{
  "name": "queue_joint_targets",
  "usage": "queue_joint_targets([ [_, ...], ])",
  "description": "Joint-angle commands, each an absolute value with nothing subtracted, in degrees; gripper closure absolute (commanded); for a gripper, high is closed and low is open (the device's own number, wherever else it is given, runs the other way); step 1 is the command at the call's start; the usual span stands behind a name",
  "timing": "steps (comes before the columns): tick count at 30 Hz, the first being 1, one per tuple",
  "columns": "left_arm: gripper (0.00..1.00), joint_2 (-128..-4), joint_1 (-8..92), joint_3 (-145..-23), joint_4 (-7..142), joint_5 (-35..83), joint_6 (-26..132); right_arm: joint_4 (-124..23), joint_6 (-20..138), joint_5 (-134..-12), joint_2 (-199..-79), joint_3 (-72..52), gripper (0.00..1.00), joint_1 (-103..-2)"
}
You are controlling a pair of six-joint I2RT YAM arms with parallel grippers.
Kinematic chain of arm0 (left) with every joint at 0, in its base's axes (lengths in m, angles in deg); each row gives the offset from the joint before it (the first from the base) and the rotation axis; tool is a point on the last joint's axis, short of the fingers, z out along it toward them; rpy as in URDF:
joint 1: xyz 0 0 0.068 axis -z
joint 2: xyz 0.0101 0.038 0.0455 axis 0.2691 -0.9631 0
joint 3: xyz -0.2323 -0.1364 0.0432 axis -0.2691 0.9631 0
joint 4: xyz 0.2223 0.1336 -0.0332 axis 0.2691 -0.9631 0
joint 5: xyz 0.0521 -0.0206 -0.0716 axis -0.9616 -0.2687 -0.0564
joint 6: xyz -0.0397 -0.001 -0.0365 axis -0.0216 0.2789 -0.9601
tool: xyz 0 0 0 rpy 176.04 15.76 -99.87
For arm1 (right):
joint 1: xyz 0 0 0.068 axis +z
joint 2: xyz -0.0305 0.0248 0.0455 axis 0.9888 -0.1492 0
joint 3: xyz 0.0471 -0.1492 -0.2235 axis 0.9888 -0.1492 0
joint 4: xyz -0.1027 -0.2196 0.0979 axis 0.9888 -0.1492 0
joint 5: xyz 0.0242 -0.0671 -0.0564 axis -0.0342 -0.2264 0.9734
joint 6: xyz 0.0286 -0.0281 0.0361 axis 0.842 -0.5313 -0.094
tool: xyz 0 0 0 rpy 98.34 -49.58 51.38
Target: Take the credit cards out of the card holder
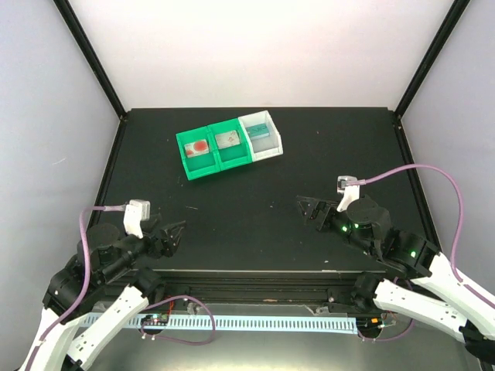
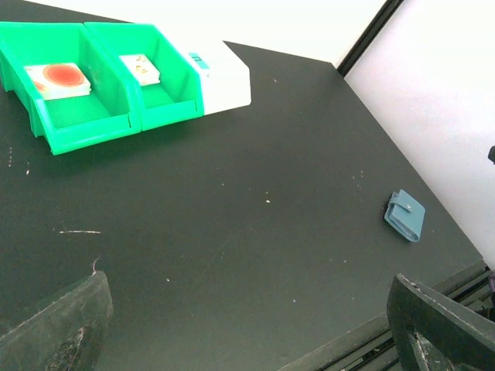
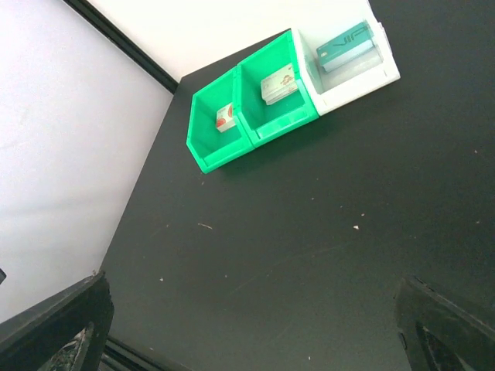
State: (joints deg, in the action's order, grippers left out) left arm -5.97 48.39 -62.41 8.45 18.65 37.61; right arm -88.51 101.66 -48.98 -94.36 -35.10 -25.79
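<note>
**Containers.** Three open-top plastic bins stand in one touching row on the far part of the tabletop (image 1: pixel 255 224). They are well ahead of the left tool (image 1: pixel 176 234) and the right tool (image 1: pixel 308 210). Two bins are green and one is white.
- The outer green bin (image 3: pixel 220 154) holds a white card with a red disc (image 3: pixel 225 117).
- The middle green bin (image 3: pixel 282 124) holds a whitish card with small coloured marks (image 3: pixel 278 85).
- The white bin (image 3: pixel 360 81) holds a teal card (image 3: pixel 344 45) lying flat.

One card face shows in each bin, three in all.

**Card holder.** One card holder (image 2: pixel 405 215) lies folded shut on the tabletop. It is a small flat blue-teal rectangle with rounded corners and a short side tab. In the left wrist view it lies ahead of the left tool, off toward the finger on the right of that view. It is near the tabletop's edge and well apart from the bins. What it holds cannot be told.

**Tools.**
- Left tool: fingers (image 2: pixel 62 328) spread wide, nothing between them.
- Right tool: fingers (image 3: pixel 58 328) spread wide, nothing held.

Both face bare, matte black tabletop.
</note>
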Motion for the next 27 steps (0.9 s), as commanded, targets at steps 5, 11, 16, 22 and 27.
queue_joint_targets([
  [5,0.01,-6.23,48.81,-59.43,10.09,20.5,37.25,-86.64,101.41,-47.15,-95.13,-37.13,0.0,-25.26],
  [11,0.01,-7.64,48.81,-57.6,10.87,20.15,33.34,-89.45,102.96,-40.86,-98.98,-37.93,0.0,-25.22],
  [16,0.01,-6.38,48.81,-57.32,10.69,17.42,32.57,-95.24,109.19,-35.99,-102.68,-39.79,0.0,-29.1],
  [22,0.01,-4.67,48.79,-56.46,11.44,13.35,30.88,-98.53,112.07,-38.09,-104.34,-43.1,0.0,-38.79],
  [27,0.01,-4.62,48.77,-54.75,16.37,17.18,33.45,-96.24,110.39,-43.73,-101.89,-48.6,0.0,-51.92],
])
